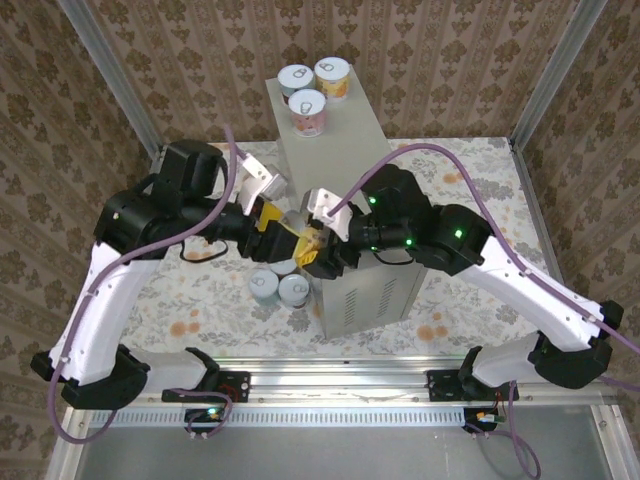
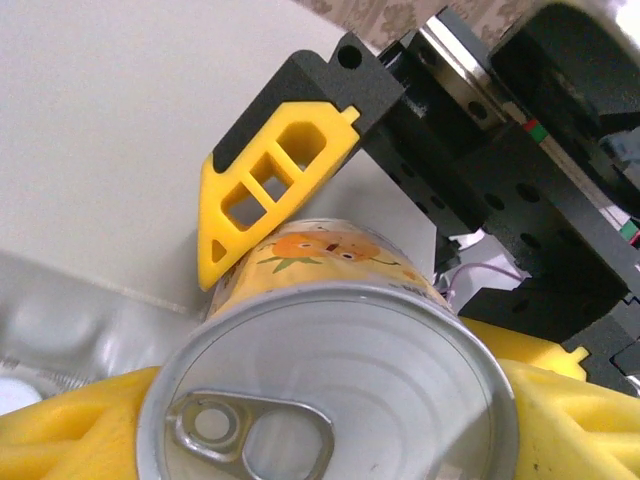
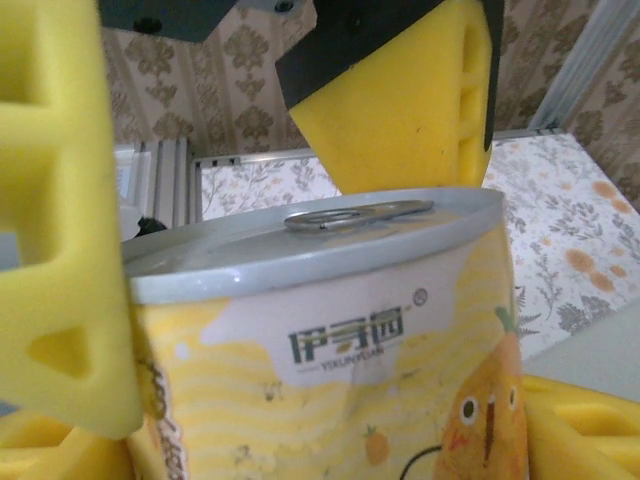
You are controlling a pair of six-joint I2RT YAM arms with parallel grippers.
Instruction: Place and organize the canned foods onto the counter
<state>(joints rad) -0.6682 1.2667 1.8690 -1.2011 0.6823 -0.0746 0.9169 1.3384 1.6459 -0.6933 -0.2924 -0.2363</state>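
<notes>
Your left gripper and right gripper both pinch the yellow can beside the counter; it's likely rigid and slick, so squeeze mid-label.

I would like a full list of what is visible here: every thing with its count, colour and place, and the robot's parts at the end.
box: one, light grey, middle of the cloth
cans on box: three, pale lids, far end of its top
cans on cloth: three, pale lids, left of the box
yellow can: one, yellow label, between both grippers
cloth: one, pale floral, under the box
cables: two, purple, along the arms
left gripper: one, yellow fingers, shut on yellow can
right gripper: one, yellow fingers, shut on yellow can
</notes>
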